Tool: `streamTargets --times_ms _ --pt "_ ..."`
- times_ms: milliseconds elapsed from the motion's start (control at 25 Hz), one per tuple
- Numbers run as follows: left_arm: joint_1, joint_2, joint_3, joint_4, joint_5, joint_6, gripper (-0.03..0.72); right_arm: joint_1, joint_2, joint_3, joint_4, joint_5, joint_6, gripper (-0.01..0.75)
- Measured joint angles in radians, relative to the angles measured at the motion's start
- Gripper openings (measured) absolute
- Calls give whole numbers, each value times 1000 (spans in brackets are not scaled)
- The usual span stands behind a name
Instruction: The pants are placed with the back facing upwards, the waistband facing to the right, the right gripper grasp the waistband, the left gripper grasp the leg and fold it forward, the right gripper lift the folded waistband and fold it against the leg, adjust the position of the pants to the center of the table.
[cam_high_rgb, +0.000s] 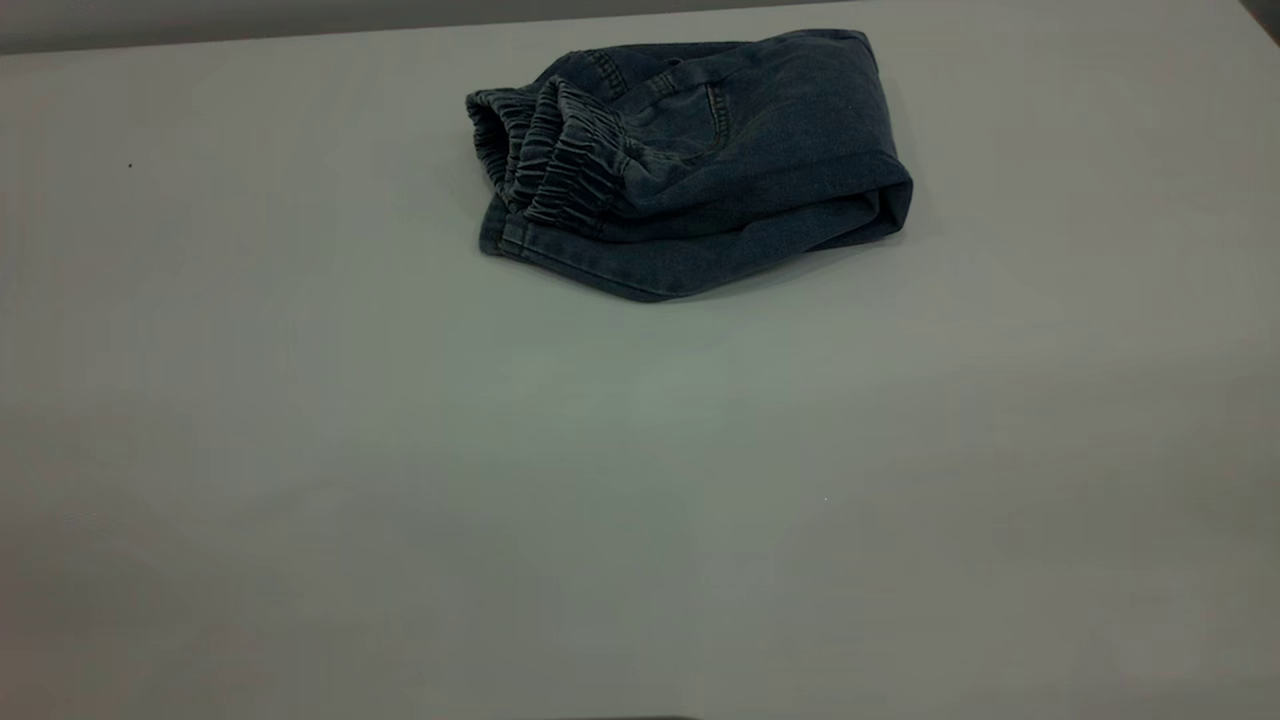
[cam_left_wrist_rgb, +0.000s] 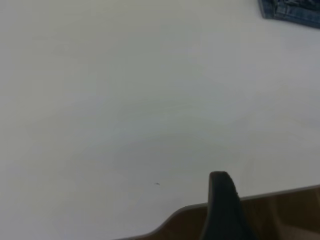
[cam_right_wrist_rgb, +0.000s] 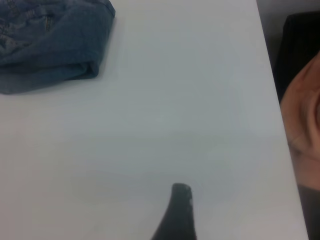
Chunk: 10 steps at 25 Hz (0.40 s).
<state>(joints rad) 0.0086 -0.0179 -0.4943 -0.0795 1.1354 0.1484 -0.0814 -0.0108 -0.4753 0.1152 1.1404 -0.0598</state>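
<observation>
- Leftmost, left gripper (cam_left_wrist_rgb: 222, 207) parked at the near edge of the tabletop (cam_high_rgb: 300, 450), well apart from the denim; only one dark finger in its wrist view, so spread of the fingers cannot be told.
- Centre-back, pants (cam_high_rgb: 700, 160) lying in a compact folded bundle on the far part of the tabletop, somewhat right of the middle; gathered waistband (cam_high_rgb: 560, 160) doubled over on the bundle's left side, stacked above a flat stitched hem.
- Judged from that: both folds look done; printed leg not visible, presumably tucked inside.
- Possibly left: nudging the bundle nearer to the centre.
- Rightmost, right gripper (cam_right_wrist_rgb: 177, 212) likewise off the cloth, near the tabletop's edge; one finger showing, spread cannot be told.
</observation>
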Motion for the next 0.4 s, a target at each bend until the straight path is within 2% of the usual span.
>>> streamTargets --times_ms 400 --pt "0 0 0 0 0 0 412 0 0 0 0 0 2 581"
